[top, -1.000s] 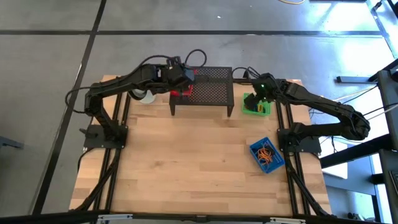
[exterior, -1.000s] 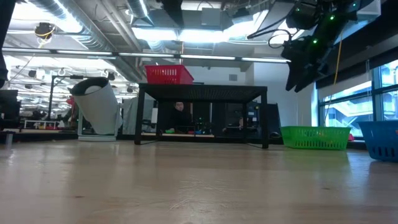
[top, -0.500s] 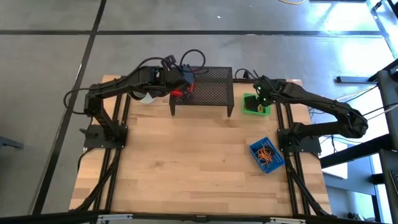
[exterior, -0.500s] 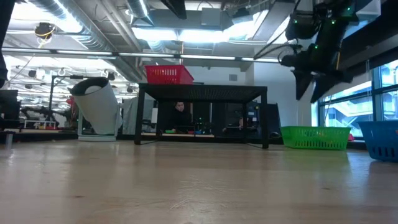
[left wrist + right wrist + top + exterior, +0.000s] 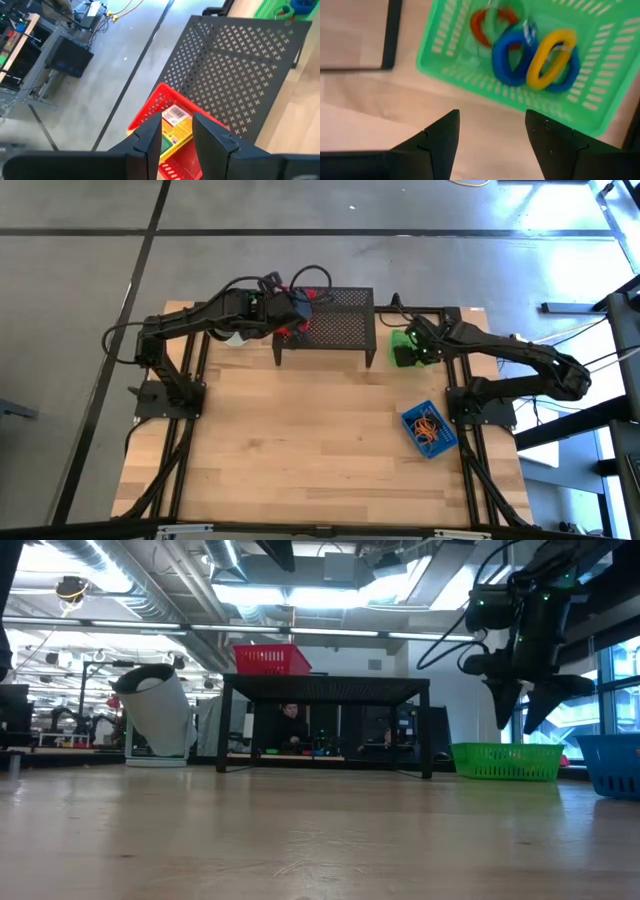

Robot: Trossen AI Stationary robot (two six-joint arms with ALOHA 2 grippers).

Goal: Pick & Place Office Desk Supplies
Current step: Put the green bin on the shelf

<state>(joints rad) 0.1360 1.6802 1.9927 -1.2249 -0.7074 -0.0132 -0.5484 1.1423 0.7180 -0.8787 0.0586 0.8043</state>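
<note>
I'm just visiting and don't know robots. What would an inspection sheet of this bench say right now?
Surface: wooden table, mostly bare in front.
Job's things: coiled loops in the green bin; orange loops in the blue bin; yellow packet in the red bin.
Clutter: white mug; black perforated shelf.
Grippers: left gripper above the red bin, fingers narrowly parted, empty; right gripper open, above the green bin's edge.
Cables: black loop at the left wrist.
Surroundings: person beyond the shelf; grey floor.
</note>
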